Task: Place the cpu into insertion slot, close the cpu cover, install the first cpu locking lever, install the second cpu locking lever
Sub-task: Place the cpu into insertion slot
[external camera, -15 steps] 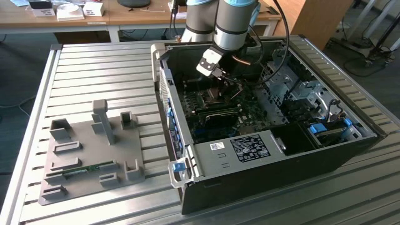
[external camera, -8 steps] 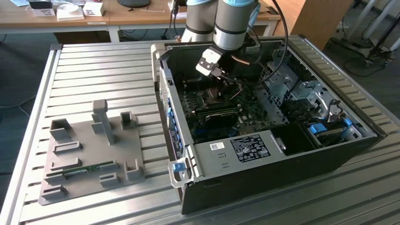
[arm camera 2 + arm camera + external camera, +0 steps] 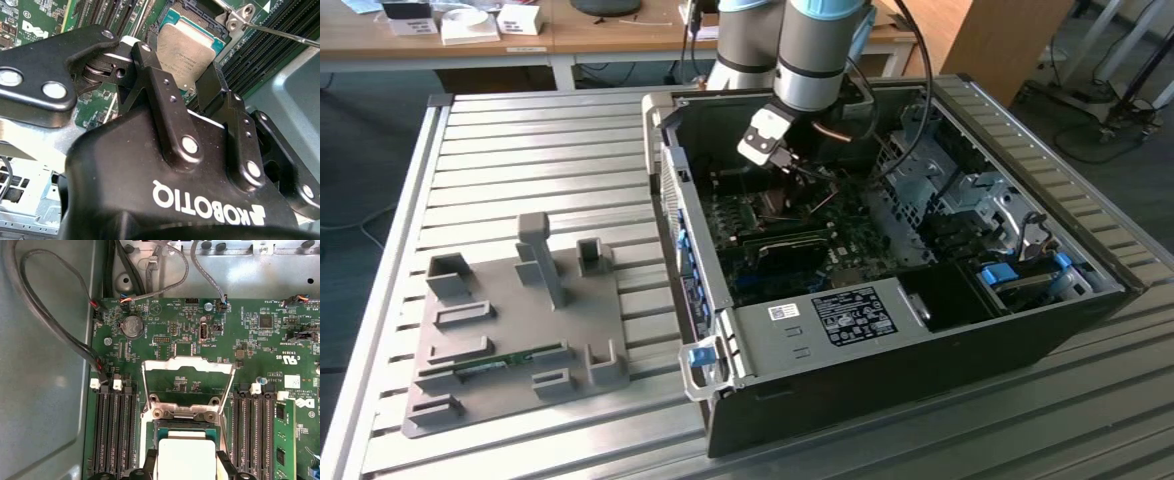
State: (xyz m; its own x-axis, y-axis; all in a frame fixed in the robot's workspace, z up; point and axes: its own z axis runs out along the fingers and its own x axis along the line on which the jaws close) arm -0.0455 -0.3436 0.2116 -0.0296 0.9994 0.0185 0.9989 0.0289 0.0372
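Observation:
My gripper (image 3: 781,160) hangs inside the open computer case (image 3: 854,300), low over the green board. It is shut on the cpu (image 3: 185,52), a flat silver-grey square gripped at two opposite edges by the black fingers (image 3: 150,70). In the first wrist view the cpu (image 3: 185,455) is over the dark insertion slot (image 3: 186,426), whose rim shows just beyond the chip. I cannot tell whether the chip is seated. The cpu cover (image 3: 187,364), a thin metal frame, stands swung open past the slot. A thin locking lever (image 3: 280,32) is raised beside the slot.
Black memory slots (image 3: 115,430) flank the socket on both sides, and one green memory stick (image 3: 282,440) is fitted. Grey cables (image 3: 50,325) run along the case wall. On the ribbed table, a grey fixture tray (image 3: 507,330) sits at the exterior view's left.

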